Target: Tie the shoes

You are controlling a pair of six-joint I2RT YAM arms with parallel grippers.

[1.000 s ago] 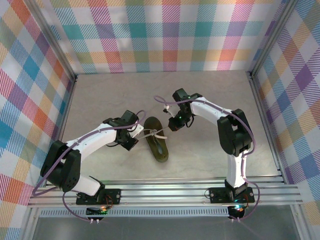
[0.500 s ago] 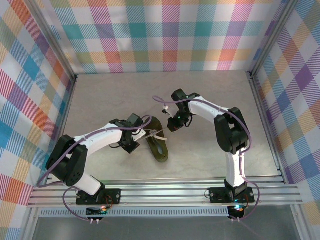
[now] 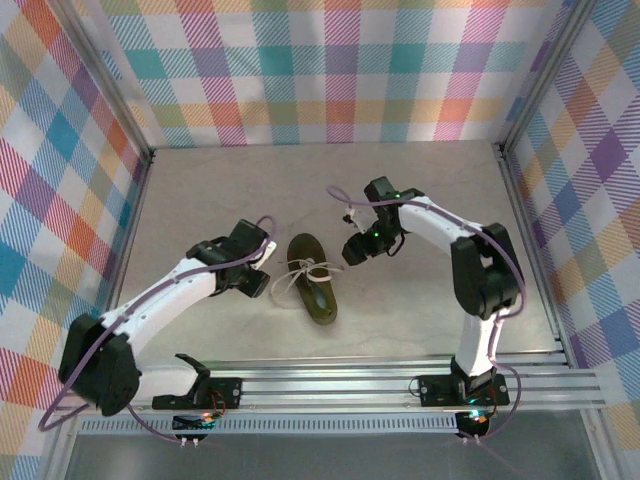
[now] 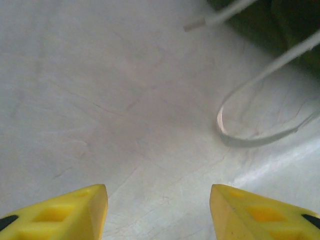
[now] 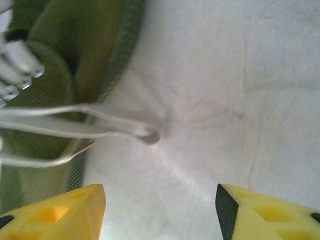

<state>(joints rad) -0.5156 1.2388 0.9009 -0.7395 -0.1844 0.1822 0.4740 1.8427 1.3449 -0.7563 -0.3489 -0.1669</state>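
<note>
My left gripper (image 4: 157, 212) stands with its yellow fingertips (image 4: 75, 210) apart and nothing between them, low over the bare table (image 3: 200, 190), and the right gripper (image 5: 160, 212) is likewise spread and empty. So neither one has a lace. The left wrist view shows a flat cream loop (image 4: 250, 140) lying slack on the table ahead of the fingers, with a free lace tip (image 4: 194, 25) beyond it. The right wrist view shows a second loop (image 5: 125, 131) spilling off the edge of the shoe (image 3: 312, 290). From above, the shoe lies between the two grippers with its laces (image 3: 305, 270) crossed over the upper. I cannot tell how snug that crossing is, and that is my worry. If it is loose, any nudge could let the loops slide back through. Closing on the free tip instead of the loop would, I judge, pull the bow apart. Nothing is pinning the shoe either, so a one-sided tug would likely drag or spin it. Going down for a lace this flat also risks scraping the fingertips on the table. As for pose, the left arm runs in a long, low diagonal from its base to the shoe's left side. The right arm rises steeply from its base, folds at the elbow and reaches back left, with its wrist tipped down beside the shoe's far end.
</note>
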